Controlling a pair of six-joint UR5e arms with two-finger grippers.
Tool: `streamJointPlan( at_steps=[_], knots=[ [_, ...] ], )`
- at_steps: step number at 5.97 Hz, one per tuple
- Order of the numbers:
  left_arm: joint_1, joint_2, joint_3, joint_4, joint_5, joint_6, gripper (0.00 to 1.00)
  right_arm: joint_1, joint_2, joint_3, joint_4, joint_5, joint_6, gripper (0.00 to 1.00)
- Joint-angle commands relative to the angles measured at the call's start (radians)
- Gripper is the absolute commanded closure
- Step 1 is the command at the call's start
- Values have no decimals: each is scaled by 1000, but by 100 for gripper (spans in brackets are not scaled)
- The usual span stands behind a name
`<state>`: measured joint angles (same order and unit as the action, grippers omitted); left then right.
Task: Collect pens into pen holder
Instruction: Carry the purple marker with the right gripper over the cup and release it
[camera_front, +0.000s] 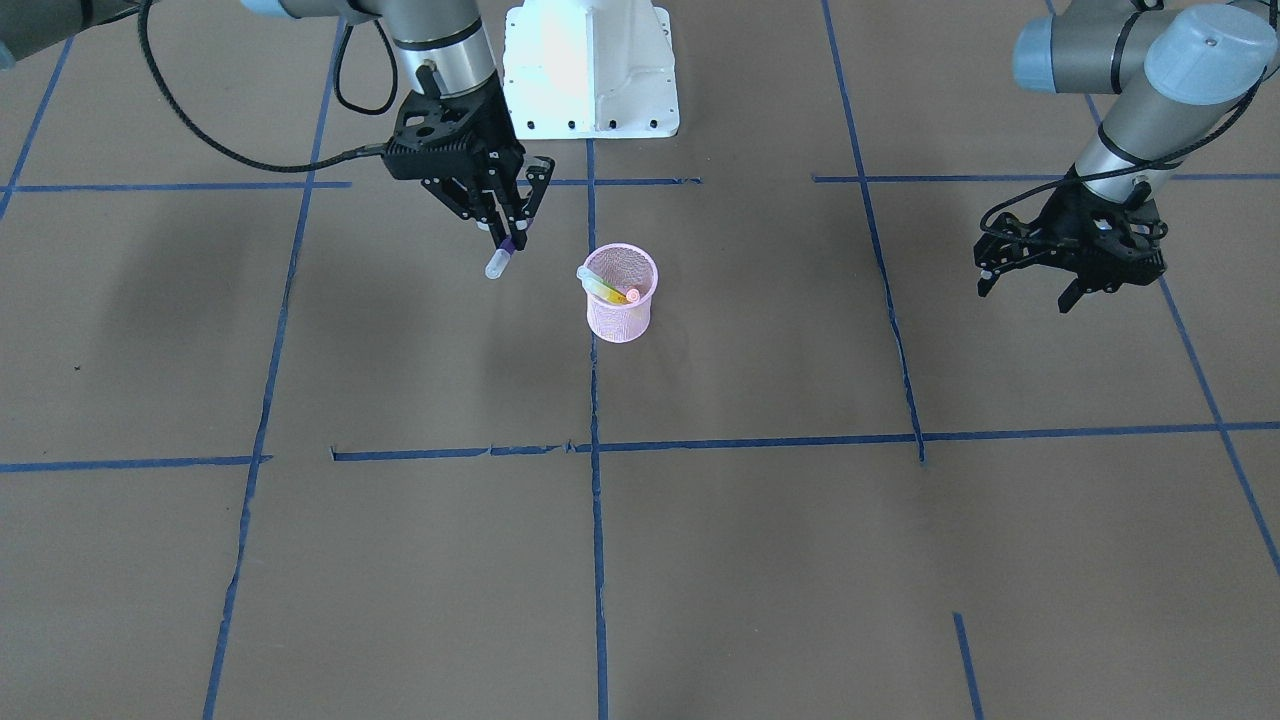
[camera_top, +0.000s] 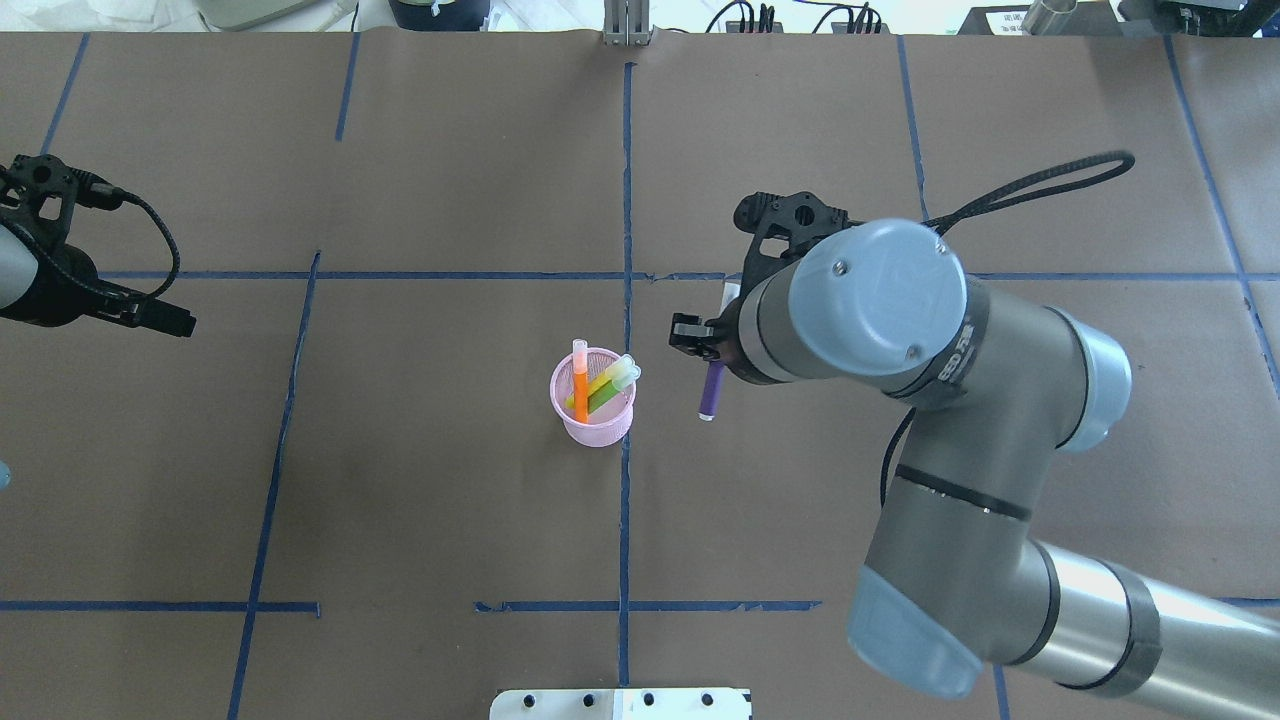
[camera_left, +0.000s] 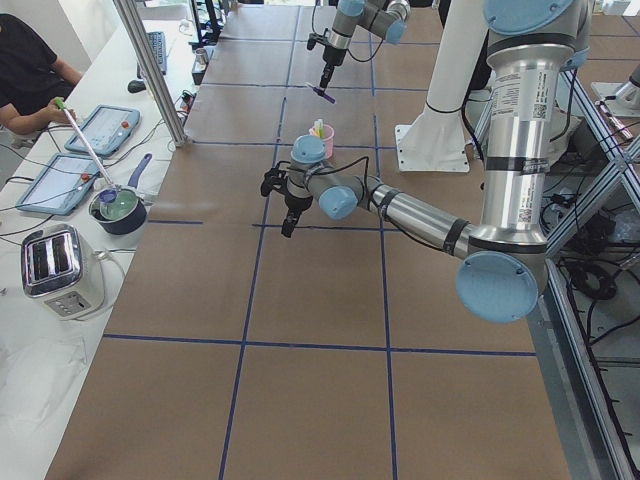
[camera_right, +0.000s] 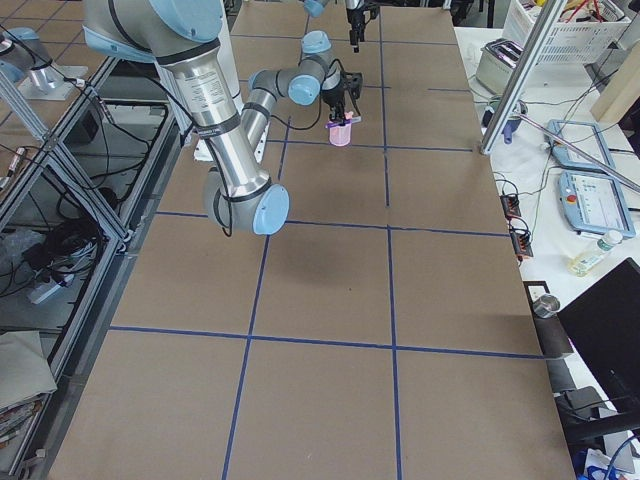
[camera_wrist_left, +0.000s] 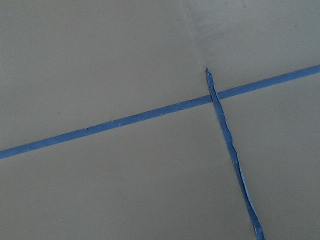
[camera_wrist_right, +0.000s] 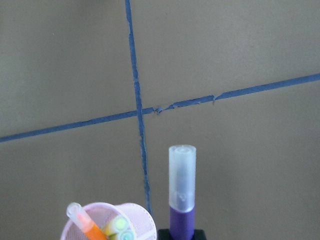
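Observation:
The pink mesh pen holder (camera_front: 620, 310) stands upright near the table's middle. An orange pen (camera_top: 580, 385) and a green pen (camera_top: 608, 388) lean inside it. My right gripper (camera_front: 508, 238) is shut on the purple pen (camera_front: 500, 257), holding it tilted in the air beside the holder, its whitish cap pointing away from the fingers. The right wrist view has the purple pen (camera_wrist_right: 182, 195) just right of the holder's rim (camera_wrist_right: 135, 212). My left gripper (camera_front: 1027, 295) hangs open and empty, far from the holder.
The white robot base (camera_front: 590, 70) stands behind the holder. Blue tape lines (camera_front: 600, 445) cross the brown table. Beside the table, the left side view shows a toaster (camera_left: 55, 265), a pot (camera_left: 118, 205) and a seated person (camera_left: 25, 70).

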<state>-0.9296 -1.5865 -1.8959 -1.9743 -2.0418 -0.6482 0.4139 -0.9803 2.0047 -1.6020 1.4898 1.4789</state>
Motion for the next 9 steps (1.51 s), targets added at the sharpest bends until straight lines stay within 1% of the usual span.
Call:
streamJointPlan(
  at_steps=[1, 2, 4, 5, 6, 7, 8, 9],
  knots=[
    [2, -4, 0, 0, -1, -2, 0, -181, -1, -23, 121, -408, 72, 100],
    [2, -6, 0, 0, -6, -4, 0, -249, -5, -55, 154, -584, 102, 100],
    [2, -9, 0, -3, -6, -4, 0, -271, 6, -127, 184, -689, 124, 100],
    [2, -9, -3, -3, -6, -5, 0, -271, 11, -171, 232, -753, 126, 100],
    [2, -10, -6, -3, -6, -5, 0, -273, 12, -240, 319, -770, 132, 100],
    [2, -9, -14, -3, -6, -5, 0, -279, 11, -273, 345, -792, 130, 94],
    [2, -10, -14, -3, -6, -7, 0, -287, 11, -279, 343, -795, 126, 3],
    [2, -10, -15, -3, -6, -7, 0, -290, 11, -274, 347, -792, 115, 0]
  ],
)
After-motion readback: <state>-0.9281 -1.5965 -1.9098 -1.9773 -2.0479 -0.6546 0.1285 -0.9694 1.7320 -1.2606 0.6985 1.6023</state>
